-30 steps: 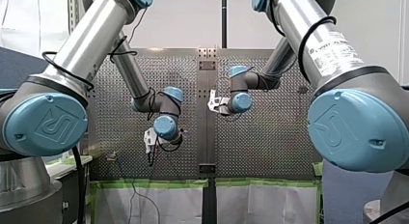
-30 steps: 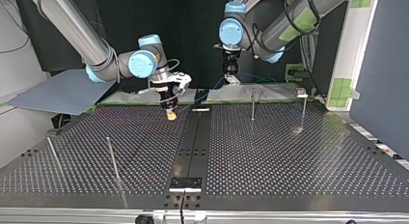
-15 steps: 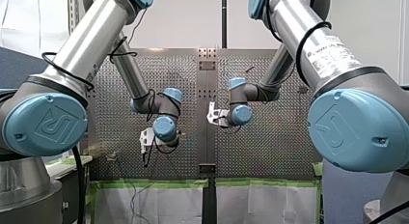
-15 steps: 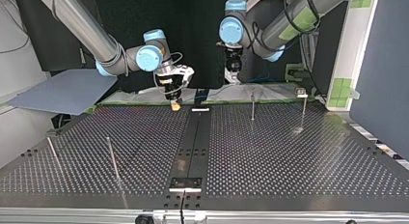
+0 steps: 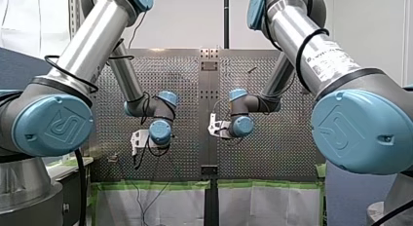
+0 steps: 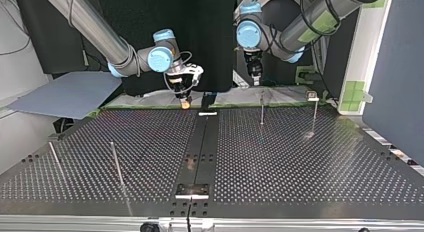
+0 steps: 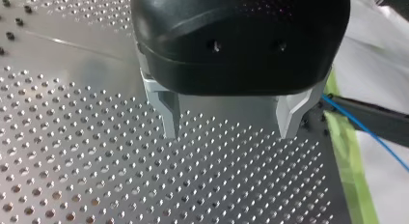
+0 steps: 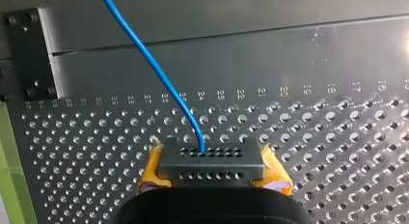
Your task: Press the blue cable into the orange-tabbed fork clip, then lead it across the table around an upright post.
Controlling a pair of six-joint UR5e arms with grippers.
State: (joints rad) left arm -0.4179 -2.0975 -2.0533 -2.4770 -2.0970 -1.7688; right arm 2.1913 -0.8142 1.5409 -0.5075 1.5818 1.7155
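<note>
Near eight o'clock on the perforated table [image 6: 300, 162], in the top view, an upright post [image 6: 116, 164] stands well apart from my grippers. My right gripper [image 6: 186, 104] hangs over the table's far edge near twelve o'clock. Its yellow pads [image 8: 153, 168] are clamped on the dark block at the end of the blue cable [image 8: 161, 79], which runs ahead from between them toward eleven o'clock. My left gripper [image 7: 230, 127] hovers with its metal fingers [image 7: 169, 115] spread and nothing between them. The cable passes just beside it at three o'clock, over green tape [image 7: 349, 185].
</note>
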